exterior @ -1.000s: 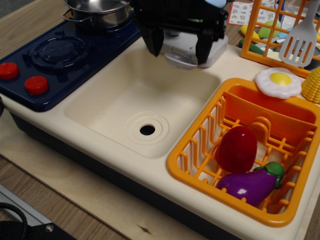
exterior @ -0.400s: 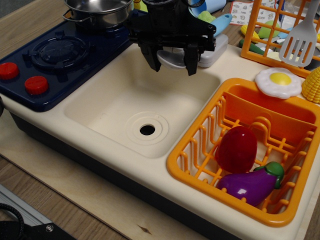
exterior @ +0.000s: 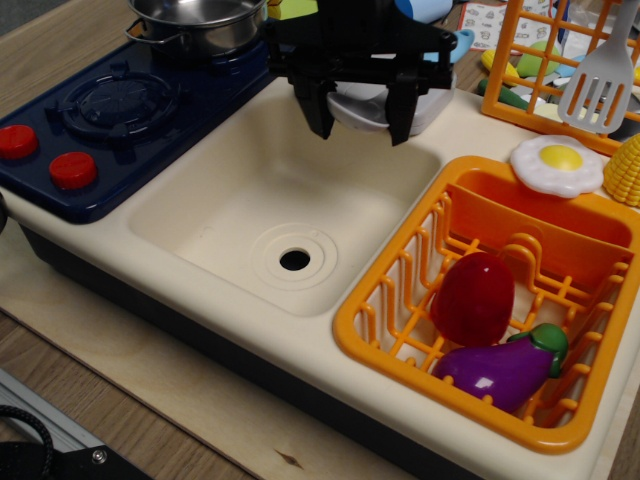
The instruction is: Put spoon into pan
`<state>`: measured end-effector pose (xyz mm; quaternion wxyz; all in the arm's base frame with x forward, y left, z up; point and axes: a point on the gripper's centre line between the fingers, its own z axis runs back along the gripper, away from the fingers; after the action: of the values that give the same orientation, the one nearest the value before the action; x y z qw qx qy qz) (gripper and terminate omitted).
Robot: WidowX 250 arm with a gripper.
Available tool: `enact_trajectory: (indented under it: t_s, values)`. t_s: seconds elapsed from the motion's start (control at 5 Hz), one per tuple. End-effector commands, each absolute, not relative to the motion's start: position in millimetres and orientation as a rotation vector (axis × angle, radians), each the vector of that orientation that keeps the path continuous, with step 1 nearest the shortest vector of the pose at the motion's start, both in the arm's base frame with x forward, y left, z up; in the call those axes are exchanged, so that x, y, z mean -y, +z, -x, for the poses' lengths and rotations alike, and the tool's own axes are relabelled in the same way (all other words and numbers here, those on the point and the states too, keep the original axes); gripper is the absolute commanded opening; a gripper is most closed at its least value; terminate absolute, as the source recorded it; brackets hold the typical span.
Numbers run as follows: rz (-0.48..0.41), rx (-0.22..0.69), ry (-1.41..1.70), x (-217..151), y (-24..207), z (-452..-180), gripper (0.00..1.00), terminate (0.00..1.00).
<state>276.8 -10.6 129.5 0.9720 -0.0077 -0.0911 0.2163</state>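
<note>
The spoon's rounded grey bowl sits between the two black fingers of my gripper over the back rim of the sink. Its light blue handle points up and to the right behind the gripper. The fingers press on both sides of the bowl, so the gripper is shut on the spoon. The pan, a shiny steel pot with a dark side handle, stands on the far burner of the blue stove, to the left of the gripper and apart from it.
A cream sink with a drain hole lies below the gripper. An orange dish rack at the right holds a red toy and an eggplant. A fried egg, corn, a grey slotted spatula and an orange basket are at the back right.
The gripper came down from high over the sink's back rim, then shifted a little to the right and up. The spoon's bowl moved along between the fingers.
</note>
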Motion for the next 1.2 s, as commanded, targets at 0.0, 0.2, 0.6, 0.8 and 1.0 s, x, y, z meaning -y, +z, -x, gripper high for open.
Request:
enact_trajectory:
  t_s: [0.0, 0.2, 0.6, 0.8, 1.0]
  values:
    - [0.023, 0.146, 0.675, 31.5, 160.6, -248.3, 0.0, 0.0]
    - [0.0, 0.147, 0.752, 32.9, 156.8, -225.4, 0.0, 0.0]
    - [-0.135, 0.139, 0.862, 6.8, 165.0, -190.9, 0.0, 0.0]
    - [-0.168, 0.157, 0.849, -25.0, 179.2, -193.6, 0.0, 0.0]
    - [-0.172, 0.159, 0.812, -58.8, 188.2, -206.3, 0.0, 0.0]
